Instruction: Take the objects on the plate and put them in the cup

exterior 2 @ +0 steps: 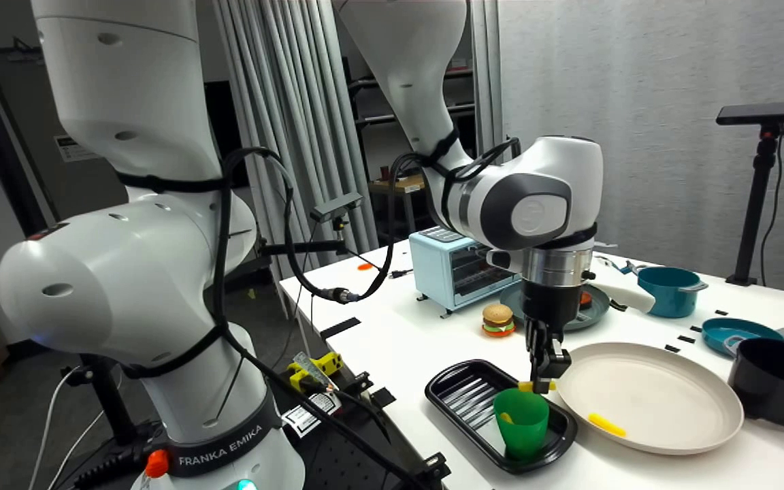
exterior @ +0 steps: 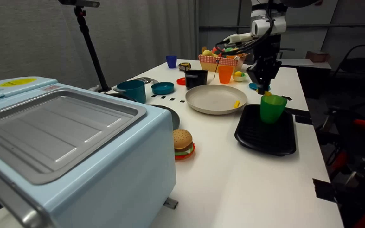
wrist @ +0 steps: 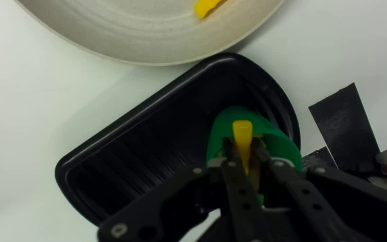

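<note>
The green cup (exterior: 272, 110) (exterior 2: 528, 430) (wrist: 286, 148) stands on the black tray (exterior: 261, 141) (exterior 2: 456, 398) (wrist: 126, 158). My gripper (exterior: 261, 90) (exterior 2: 542, 384) (wrist: 244, 148) is shut on a yellow piece (exterior: 267, 93) (exterior 2: 525, 386) (wrist: 243, 131), just above the cup's rim. The piece sticks out past the fingertips. Some yellow shows inside the cup (exterior 2: 506, 417), partly hidden by the fingers in the wrist view. Another yellow piece (exterior: 236, 104) (exterior 2: 606, 425) (wrist: 207, 7) lies on the cream plate (exterior: 211, 95) (exterior 2: 647, 391) (wrist: 139, 43), near its rim on the tray side.
The plate's edge lies close beside the tray. A toy burger (exterior: 182, 143) (exterior 2: 498, 318) and a light-blue toaster oven (exterior: 131, 158) (exterior 2: 436, 272) stand farther off. A black pot (exterior: 195, 79) (exterior 2: 780, 384) stands beyond the plate. An orange cup (exterior: 225, 74) and a basket (exterior: 215, 63) stand behind.
</note>
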Available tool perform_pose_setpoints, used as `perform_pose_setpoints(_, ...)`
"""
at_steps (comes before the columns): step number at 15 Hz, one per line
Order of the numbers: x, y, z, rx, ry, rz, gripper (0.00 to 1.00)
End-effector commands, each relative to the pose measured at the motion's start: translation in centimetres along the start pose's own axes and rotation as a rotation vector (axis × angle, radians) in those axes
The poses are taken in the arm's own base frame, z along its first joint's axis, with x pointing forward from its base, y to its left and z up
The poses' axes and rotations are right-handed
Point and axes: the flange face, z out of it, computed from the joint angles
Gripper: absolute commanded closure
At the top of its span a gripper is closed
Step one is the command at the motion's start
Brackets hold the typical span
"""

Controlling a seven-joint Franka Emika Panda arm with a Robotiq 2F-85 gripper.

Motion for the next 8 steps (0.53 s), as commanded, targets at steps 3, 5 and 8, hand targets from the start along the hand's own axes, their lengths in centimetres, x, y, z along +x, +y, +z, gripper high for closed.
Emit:
perform_pose_setpoints(3, 0.9, -3.2, -0.1, 0.041, -0.023, -0.053, 0.97)
perform_pose_setpoints(5, 1.1, -3.6, 0.2, 0.054, -0.021, -0.068, 0.97)
perform_pose_setpoints(8, 1.6, -3.7, 0.5, 0.069, -0.019, -0.096, 0.97)
